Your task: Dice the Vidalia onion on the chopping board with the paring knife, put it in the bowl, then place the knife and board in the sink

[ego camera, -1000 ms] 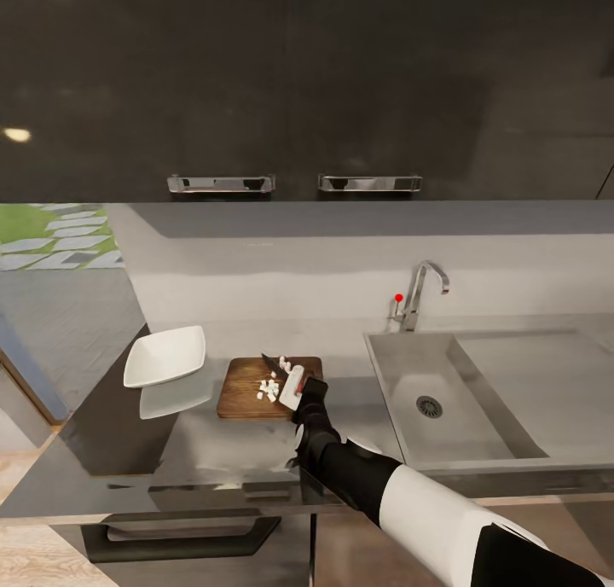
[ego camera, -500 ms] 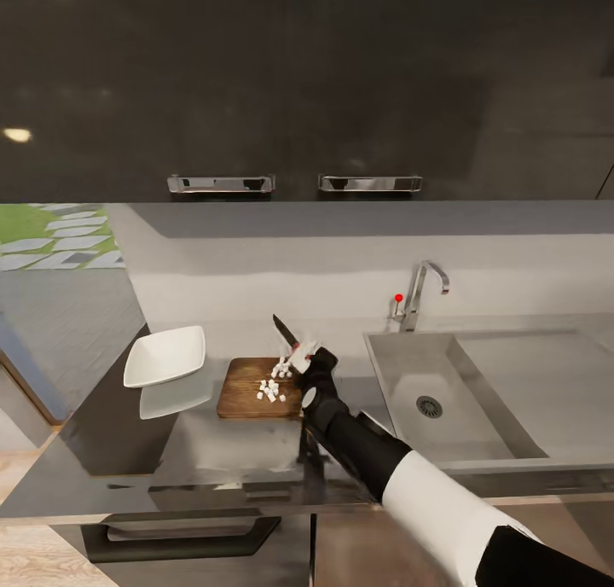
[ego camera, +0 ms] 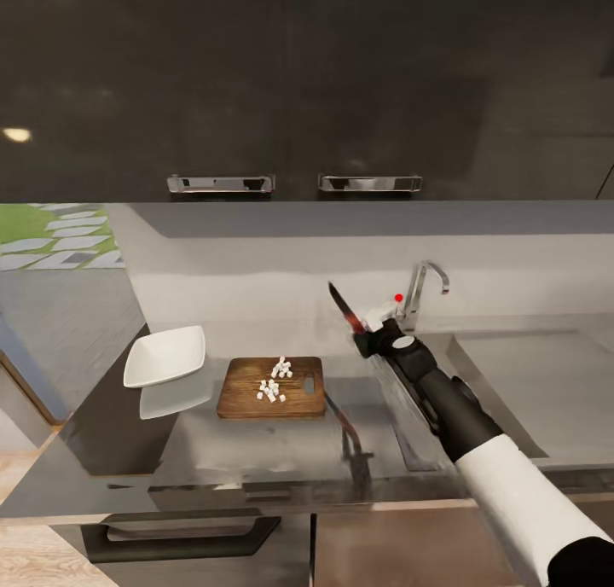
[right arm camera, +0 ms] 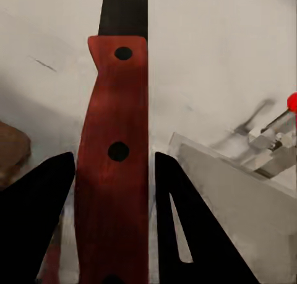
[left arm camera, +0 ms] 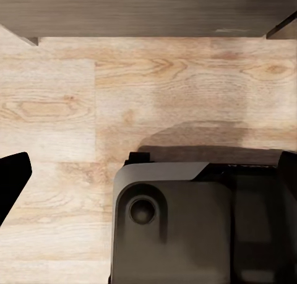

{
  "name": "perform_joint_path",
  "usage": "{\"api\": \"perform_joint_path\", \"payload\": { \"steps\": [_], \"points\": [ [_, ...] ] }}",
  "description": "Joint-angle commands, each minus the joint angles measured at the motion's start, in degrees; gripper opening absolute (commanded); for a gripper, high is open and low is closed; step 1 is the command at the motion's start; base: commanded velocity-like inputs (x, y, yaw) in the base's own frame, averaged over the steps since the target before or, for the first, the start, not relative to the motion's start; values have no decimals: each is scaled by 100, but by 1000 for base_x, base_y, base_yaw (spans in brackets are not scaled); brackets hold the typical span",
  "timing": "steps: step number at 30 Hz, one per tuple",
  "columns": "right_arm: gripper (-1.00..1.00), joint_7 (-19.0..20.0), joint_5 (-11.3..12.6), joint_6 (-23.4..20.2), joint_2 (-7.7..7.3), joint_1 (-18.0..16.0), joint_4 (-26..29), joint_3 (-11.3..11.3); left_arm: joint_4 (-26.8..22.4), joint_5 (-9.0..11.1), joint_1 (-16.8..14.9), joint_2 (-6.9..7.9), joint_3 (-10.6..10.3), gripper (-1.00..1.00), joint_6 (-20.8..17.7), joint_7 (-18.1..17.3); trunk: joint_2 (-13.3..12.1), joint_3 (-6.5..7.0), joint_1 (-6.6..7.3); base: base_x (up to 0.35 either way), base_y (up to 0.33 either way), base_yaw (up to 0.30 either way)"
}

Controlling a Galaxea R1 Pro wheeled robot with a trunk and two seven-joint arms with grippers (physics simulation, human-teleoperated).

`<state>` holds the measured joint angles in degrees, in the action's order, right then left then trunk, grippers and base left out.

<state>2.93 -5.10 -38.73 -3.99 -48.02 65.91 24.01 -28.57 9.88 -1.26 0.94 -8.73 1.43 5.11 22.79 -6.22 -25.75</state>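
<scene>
The right pincer (ego camera: 368, 324) grips the paring knife (ego camera: 344, 308) at centre frame. Its blade slants toward the upper left, above the worktop (ego camera: 256, 450).

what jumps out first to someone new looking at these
The paring knife, gripped by the right gripper, is held in the air blade-up, left of the tap. Below it, pale diced onion lies scattered on the chopping board, with the white bowl to its left.
</scene>
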Motion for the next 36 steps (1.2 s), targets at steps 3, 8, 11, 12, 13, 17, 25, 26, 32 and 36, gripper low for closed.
{"api": "perform_joint_path", "payload": {
  "steps": [3,8,11,12,13,17,25,26,32,36],
  "points": [
    [-100,437,1034,147,-693,-6,-393,-60,54,55,-4,-4,-50,100,15,43,13,-13,-3,0,0,0],
    [-100,540,1715,734,-1141,-6,-1095,-76,78,52,-4,-7,-50,100,15,42,13,-13,-3,0,0,0],
    [-100,571,1799,1348,-1169,-6,-1677,-102,75,50,-4,-10,-50,100,15,42,13,-13,-3,14,-94,0],
    [-100,574,1809,1518,-1171,-6,-1834,-108,77,52,-5,-11,-50,100,15,42,13,-13,-3,77,-168,0],
    [-100,577,1814,1611,-1173,-6,-1981,-110,78,51,-3,-10,-50,100,15,42,13,-13,-3,108,-188,0],
    [-100,580,1943,1907,-1174,-6,-2569,-115,79,50,-2,-7,-50,100,15,42,13,-13,-3,143,-233,0],
    [-100,547,2308,2514,-1133,-6,-3584,-108,79,50,-3,-6,-50,100,15,42,13,-13,-3,76,-137,0],
    [-100,548,2361,2536,-1124,-6,-3764,-108,79,50,-2,-8,-50,100,15,42,13,-13,-3,5,-10,0],
    [-100,541,2870,3205,-1016,-6,-4611,-99,75,50,-4,-6,-50,100,15,42,13,-13,-3,1,-2,0],
    [-100,532,2898,3262,-878,-6,-4887,-99,72,50,0,-7,-50,100,15,42,13,-13,-3,0,0,0]
  ]
}}
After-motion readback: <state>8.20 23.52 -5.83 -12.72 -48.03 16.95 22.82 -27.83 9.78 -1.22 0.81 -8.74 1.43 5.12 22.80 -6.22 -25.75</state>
